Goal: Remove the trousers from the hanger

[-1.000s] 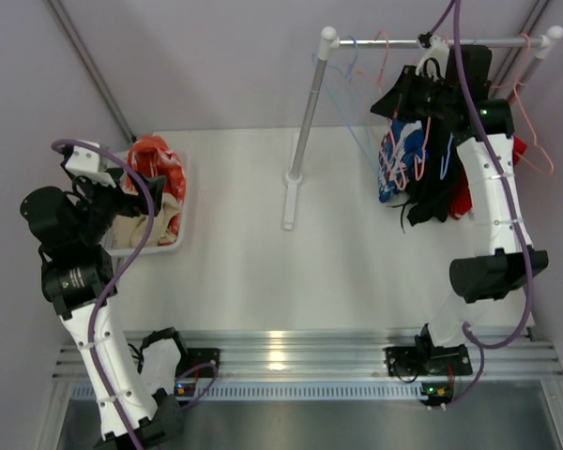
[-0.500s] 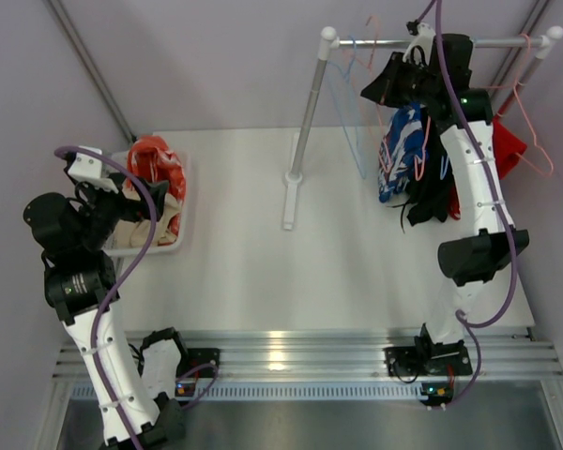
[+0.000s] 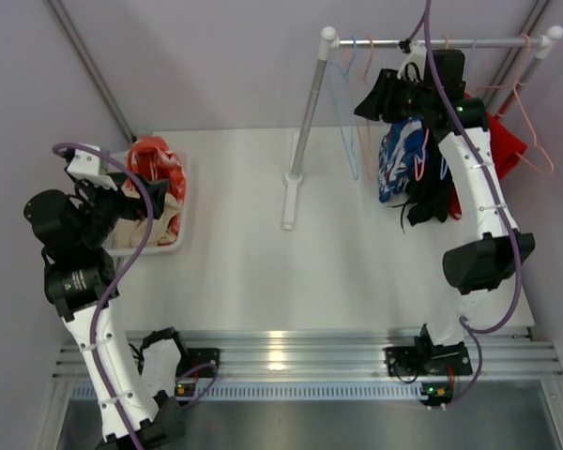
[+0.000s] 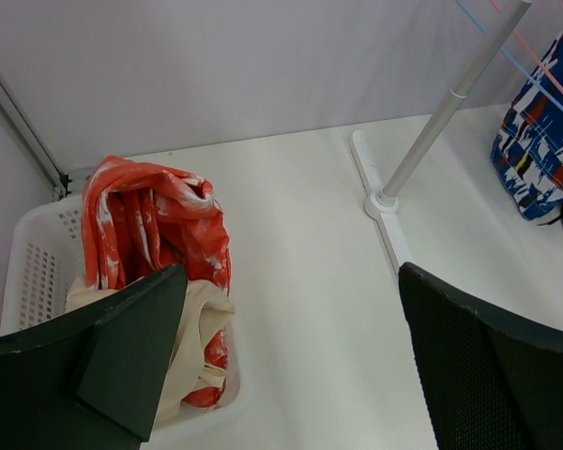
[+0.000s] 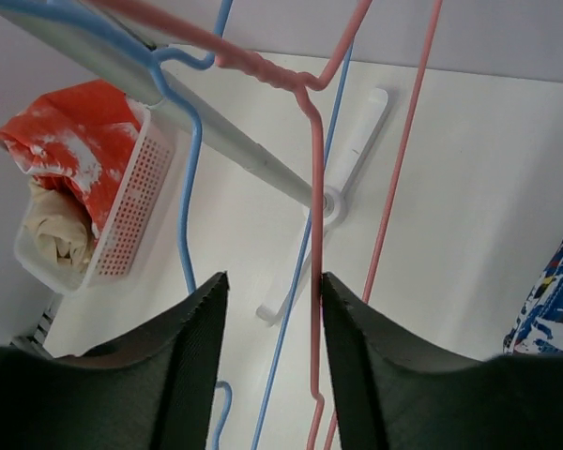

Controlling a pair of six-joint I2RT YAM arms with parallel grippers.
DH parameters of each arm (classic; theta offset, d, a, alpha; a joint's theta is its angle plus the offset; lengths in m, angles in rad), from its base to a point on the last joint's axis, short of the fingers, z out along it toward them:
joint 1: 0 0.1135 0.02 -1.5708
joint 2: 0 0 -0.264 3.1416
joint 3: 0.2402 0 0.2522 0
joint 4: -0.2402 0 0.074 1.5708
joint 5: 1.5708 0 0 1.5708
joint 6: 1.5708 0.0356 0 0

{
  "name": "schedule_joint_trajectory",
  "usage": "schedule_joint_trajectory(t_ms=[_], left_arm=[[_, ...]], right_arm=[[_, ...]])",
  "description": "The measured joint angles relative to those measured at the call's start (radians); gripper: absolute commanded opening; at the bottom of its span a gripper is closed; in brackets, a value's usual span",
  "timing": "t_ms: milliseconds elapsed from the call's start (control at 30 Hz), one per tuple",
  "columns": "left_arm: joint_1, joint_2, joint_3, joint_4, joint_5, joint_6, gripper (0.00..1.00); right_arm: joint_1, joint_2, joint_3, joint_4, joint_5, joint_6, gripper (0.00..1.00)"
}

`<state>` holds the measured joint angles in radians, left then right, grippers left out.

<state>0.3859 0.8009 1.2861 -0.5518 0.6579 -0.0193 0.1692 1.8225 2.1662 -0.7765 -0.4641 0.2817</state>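
Blue-and-white trousers (image 3: 399, 155), black trousers (image 3: 430, 197) and red trousers (image 3: 507, 145) hang from hangers on the rack rail (image 3: 493, 42). Orange-red trousers (image 3: 155, 164) and beige trousers (image 3: 136, 228) lie in the white basket (image 3: 183, 239). My right gripper (image 3: 375, 94) is open, up by the rail left of the blue trousers. In the right wrist view an empty pink hanger (image 5: 314, 187) and a blue hanger wire (image 5: 300, 272) run between the jaws of my right gripper (image 5: 272, 291), nothing clamped. My left gripper (image 4: 291, 309) is open and empty beside the basket (image 4: 33, 272).
The rack's grey post (image 3: 305, 112) stands on a white foot (image 3: 289, 202) mid-table. Several empty pink and blue hangers (image 3: 352, 84) hang at the rail's left end, another pink one (image 3: 535, 155) at the right. Grey walls close in behind and at both sides.
My right gripper has sunk a little and moved slightly left, still by the blue trousers near the rail. The left arm has hardly moved.
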Motion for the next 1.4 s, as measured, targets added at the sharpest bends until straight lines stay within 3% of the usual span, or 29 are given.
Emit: schedule_joint_trajectory(t_ms=[133, 367, 433, 600, 1133, 1400], left_arm=[[0.0, 0.0, 0.0, 0.0, 0.003, -0.008, 0.99], [0.0, 0.0, 0.0, 0.006, 0.012, -0.031, 0.99], [0.0, 0.0, 0.0, 0.007, 0.015, -0.04, 0.99], [0.0, 0.0, 0.0, 0.022, 0.022, -0.066, 0.99], [0.0, -0.012, 0.0, 0.029, 0.022, -0.071, 0.99], [0.0, -0.011, -0.001, 0.029, 0.023, -0.08, 0.99]], right_arm=[[-0.039, -0.091, -0.074, -0.003, -0.012, -0.01, 0.55], [-0.24, -0.312, -0.124, -0.001, -0.058, -0.032, 0.78], [-0.283, -0.372, -0.148, 0.0, -0.062, -0.039, 0.79], [-0.325, -0.413, -0.191, 0.002, -0.078, -0.046, 0.71], [-0.312, -0.159, -0.211, 0.075, -0.015, 0.02, 0.65], [-0.261, -0.124, -0.251, 0.165, -0.004, 0.053, 0.5]])
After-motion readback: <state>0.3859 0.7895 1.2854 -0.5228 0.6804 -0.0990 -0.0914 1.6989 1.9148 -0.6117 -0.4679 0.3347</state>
